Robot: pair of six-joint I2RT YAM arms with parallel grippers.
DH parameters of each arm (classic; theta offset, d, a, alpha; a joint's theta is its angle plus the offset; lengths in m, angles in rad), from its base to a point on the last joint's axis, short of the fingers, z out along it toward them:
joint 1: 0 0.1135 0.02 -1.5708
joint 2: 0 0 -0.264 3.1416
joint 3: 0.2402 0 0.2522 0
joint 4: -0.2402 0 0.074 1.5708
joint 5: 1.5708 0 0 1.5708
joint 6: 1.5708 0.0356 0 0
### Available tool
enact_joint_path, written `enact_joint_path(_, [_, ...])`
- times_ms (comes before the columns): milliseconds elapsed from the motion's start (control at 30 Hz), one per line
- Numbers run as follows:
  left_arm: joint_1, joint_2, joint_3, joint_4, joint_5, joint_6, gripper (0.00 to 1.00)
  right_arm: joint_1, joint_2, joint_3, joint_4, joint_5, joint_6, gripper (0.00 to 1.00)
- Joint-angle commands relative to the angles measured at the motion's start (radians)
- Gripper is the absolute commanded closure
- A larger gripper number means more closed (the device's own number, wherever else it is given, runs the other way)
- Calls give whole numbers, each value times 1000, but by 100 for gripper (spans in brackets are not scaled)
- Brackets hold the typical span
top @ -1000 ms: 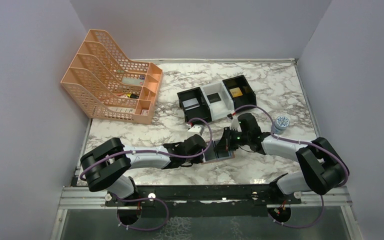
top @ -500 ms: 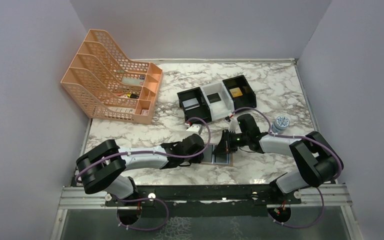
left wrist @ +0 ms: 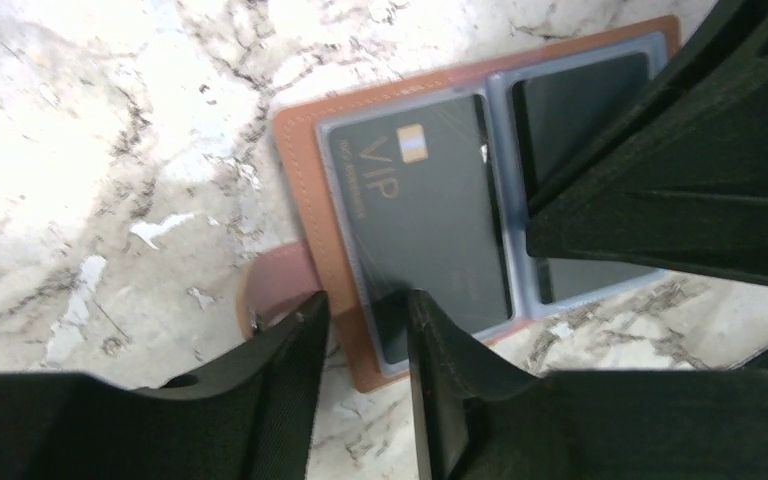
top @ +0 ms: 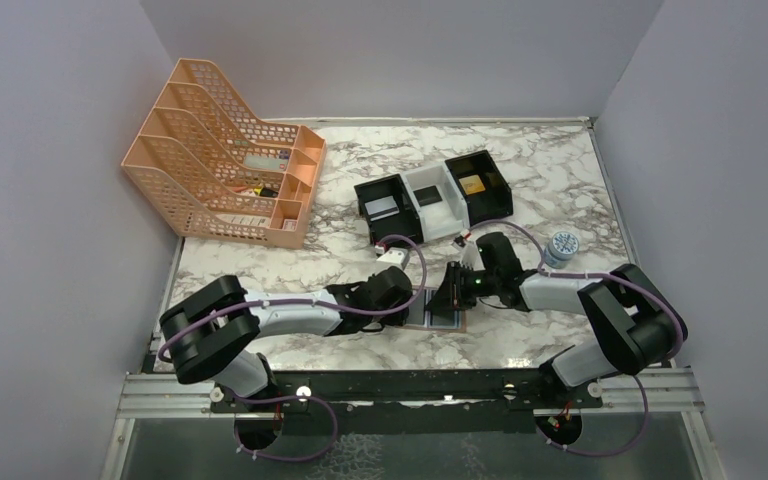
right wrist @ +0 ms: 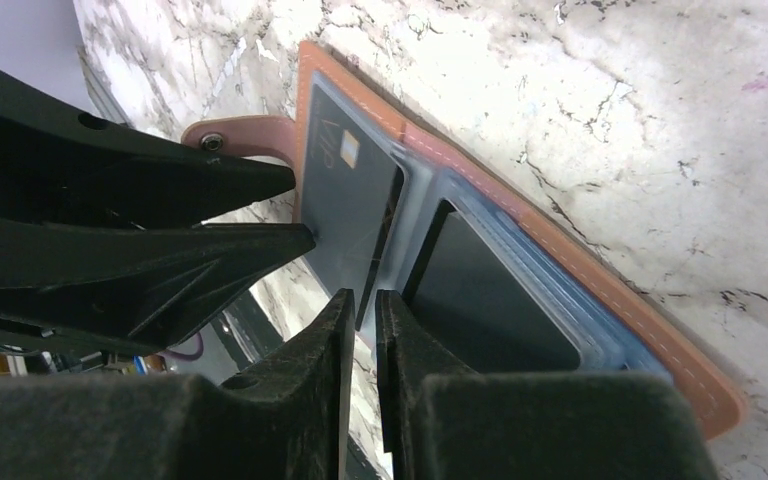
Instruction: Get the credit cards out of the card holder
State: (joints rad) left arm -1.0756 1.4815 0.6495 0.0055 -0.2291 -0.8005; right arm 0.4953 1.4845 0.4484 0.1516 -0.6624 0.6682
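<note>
Marble surface [top: 520, 170], both arms reach low over its near middle. Orange mesh file rack [top: 225, 150] sits far beyond the left fingers, off to their left. Black and white box trays [top: 412, 205] are beyond both sets of fingers, well apart from them. Small round blue-and-white item [top: 562, 243] lies out past the right arm's wrist, away from the fingertips.

Tan leather card holder [left wrist: 310, 200] lies spread open and flat on the surface, right between the two sets of fingers, pale blue-grey lining facing up. Dark grey VIP card [left wrist: 420, 220] sits in the pocket nearest the left fingers. A second dark card [left wrist: 580, 100] is in the other pocket, on the right fingers' side. The side tab [left wrist: 275, 280] sticks out just beside the left fingertips.

Left fingers [left wrist: 365, 300] are parted a moderate way, tips straddling the holder's edge by the tab, nothing pinched. Right fingers [right wrist: 365, 295] are nearly together with only a thin slit between them, tips at the VIP card's near edge. Cannot tell if they touch it.
</note>
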Motion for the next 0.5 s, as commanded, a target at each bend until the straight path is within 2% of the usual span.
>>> enact_joint_path(0, [-3, 39, 32, -26, 7, 26, 65, 2, 3, -13, 53, 7, 12, 83])
enact_joint_path(167, [-3, 56, 34, -40, 7, 24, 74, 2, 28, 7, 30, 23, 3, 80])
enact_joint_path(300, [-3, 56, 32, -56, 0, 19, 79, 1, 26, 35, -77, 148, -8, 78])
enact_joint_path(467, [-3, 66, 36, -64, 0, 20, 80, 2, -13, 31, -131, 229, -21, 73])
